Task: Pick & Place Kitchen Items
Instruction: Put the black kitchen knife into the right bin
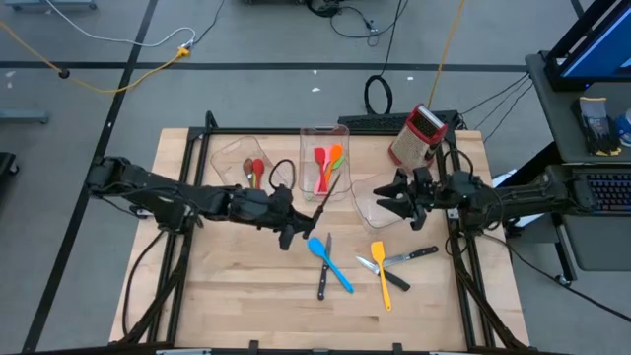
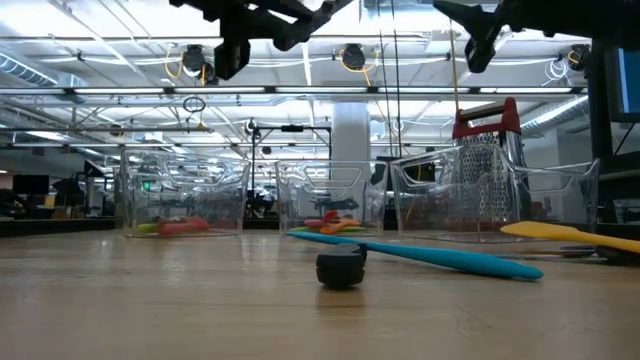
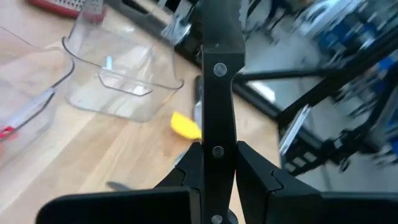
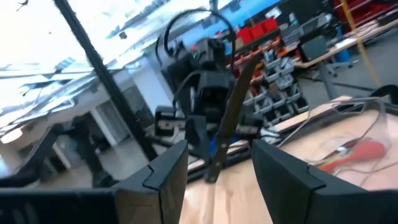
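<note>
Black-handled knife [image 1: 326,200] I'm pinching in my left gripper [image 1: 296,225], lifting above pale wood table [image 1: 246,286], right gripper [image 1: 386,200] hanging spread over clear bin [image 1: 367,202], blue spatula [image 1: 329,262] lying flat.

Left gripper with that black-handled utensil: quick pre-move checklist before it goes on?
1. Grip: left gripper shut on the black-handled utensil, handle clamped between its fingers. Ok.
2. Utensil clear of the table: held up in the air in the low view. Ok.
3. Middle bin has room: only orange, green and red utensils inside. Ok.
4. Right gripper out of the path: open, hovering over the right bin, close beside the middle bin. Cannot tell.
5. Utensil's lower end: visible in the right wrist view. Ok.
</note>
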